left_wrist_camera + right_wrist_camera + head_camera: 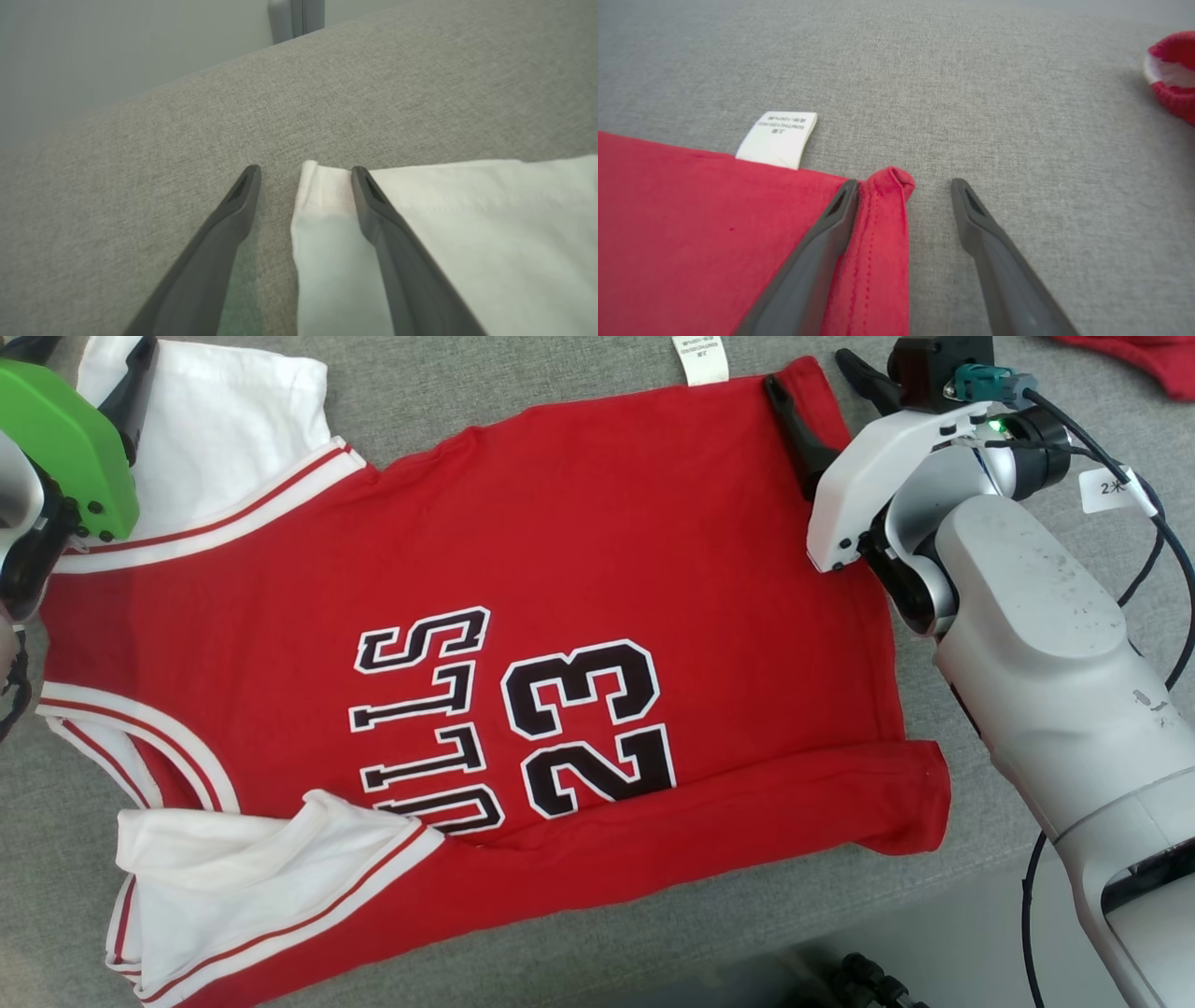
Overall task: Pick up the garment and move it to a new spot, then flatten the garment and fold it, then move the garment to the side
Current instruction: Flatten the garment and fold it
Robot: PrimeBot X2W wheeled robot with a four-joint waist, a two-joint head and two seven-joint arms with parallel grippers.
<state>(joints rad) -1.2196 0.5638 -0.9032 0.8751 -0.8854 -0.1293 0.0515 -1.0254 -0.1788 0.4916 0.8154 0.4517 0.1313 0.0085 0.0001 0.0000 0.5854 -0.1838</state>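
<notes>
The right gripper (904, 184) stands wide open and holds nothing. Its left finger rests on red cloth and its right finger is over bare grey fabric surface (994, 93), so the rolled hem corner (896, 179) sits between the two, close to the left one. A white care label (777, 137) pokes out just left of that finger.

The left gripper (306, 169) is equally wide and empty, with the edge of the white cotton sleeve (467, 224) lying between its fingers and under the right one.

The red basketball jersey with white trim (579, 569) lies with its near side folded over onto the front. Its long axis runs from one gripper to the other, and its body extends back from both sets of fingertips towards the robot. Each arm straddles its own far corner, so closing on both looks like the next step of the fold.
</notes>
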